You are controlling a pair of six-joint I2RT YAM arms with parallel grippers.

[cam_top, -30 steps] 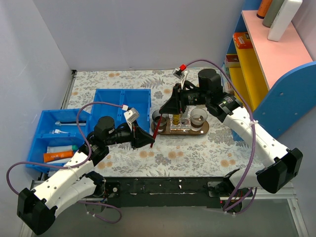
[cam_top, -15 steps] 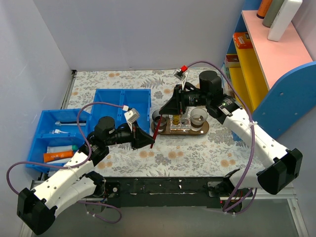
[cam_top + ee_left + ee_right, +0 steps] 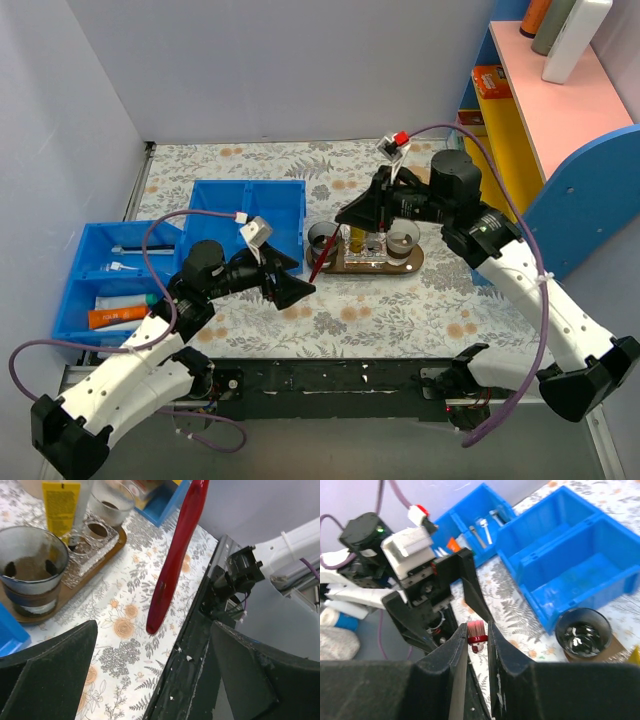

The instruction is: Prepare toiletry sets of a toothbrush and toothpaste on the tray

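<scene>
You see the whole table point(image 3: 400, 300) from high above its near edge, while the left wrist camera looks close and low toward the tray point(image 3: 111, 547), the right wrist camera faces back at the blue bins point(image 3: 570, 555), and all three share the red toothbrush point(image 3: 175, 560).

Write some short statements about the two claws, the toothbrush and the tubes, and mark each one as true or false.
1. The right claw holds the red toothbrush by its top end. True.
2. The left claw is shut on the toothbrush. False: it is wide open, and its fingers do not touch the toothbrush that hangs between them.
3. The yellow toothpaste stands upright on the tray. True.
4. The orange tube lies on the tray. False: it lies in the blue bin at the left side of the table.
</scene>
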